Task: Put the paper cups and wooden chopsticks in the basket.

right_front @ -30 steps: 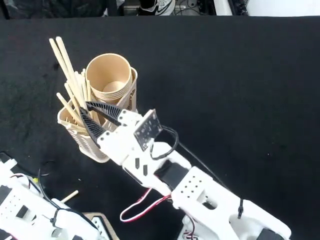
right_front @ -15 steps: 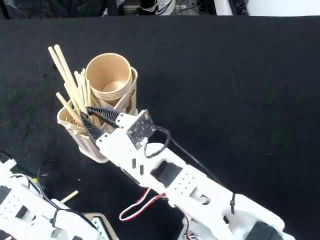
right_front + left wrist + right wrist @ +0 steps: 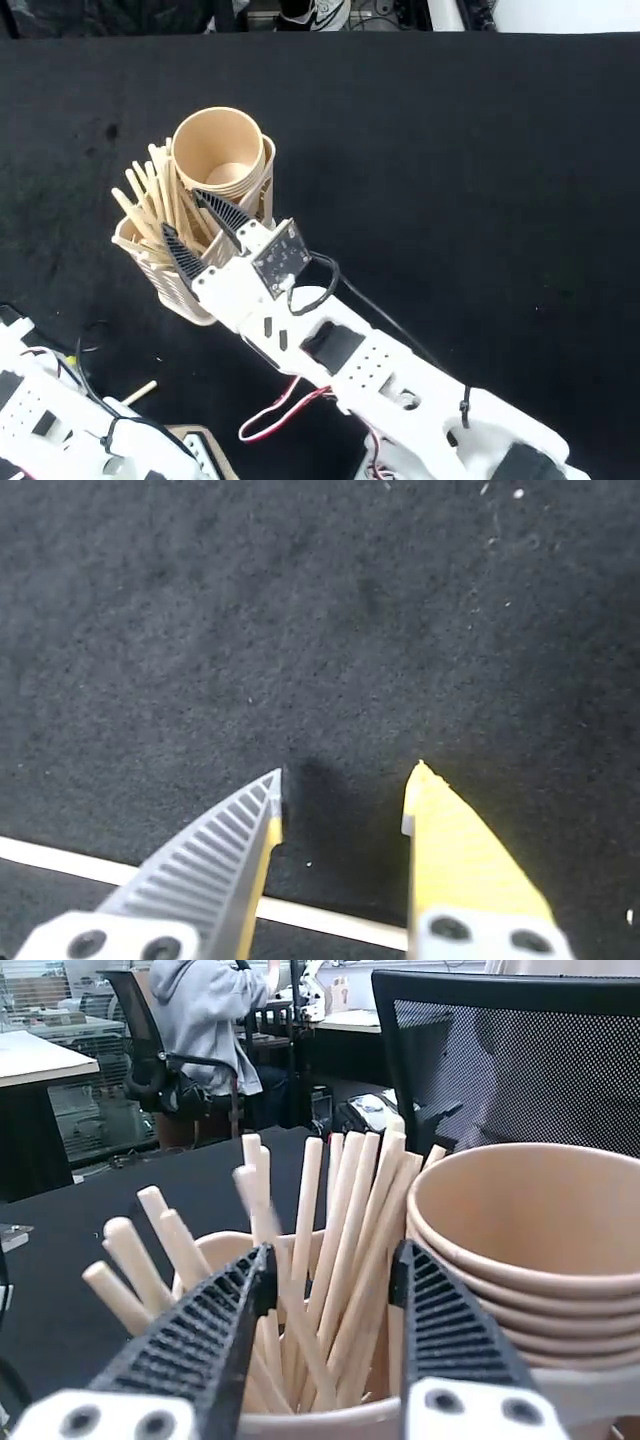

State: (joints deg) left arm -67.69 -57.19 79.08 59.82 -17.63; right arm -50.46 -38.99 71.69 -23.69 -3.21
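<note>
R gripper over basket, fingers spread, empty; chopsticks & stacked cups stand in basket. L gripper fingers spread too, over table.

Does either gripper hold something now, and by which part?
Nothing is held. The right gripper is open above the chopsticks; the left gripper is open over the table.

A black tablecloth lies under both arms. Straight beyond the jaws of the right gripper stands a black mesh-backed chair. Farther back and off to one side of those jaws are a pale desk and a dark office chair in a bright room. Near the base of the left gripper jaws, a pale wooden chopstick lies on the cloth.
</note>
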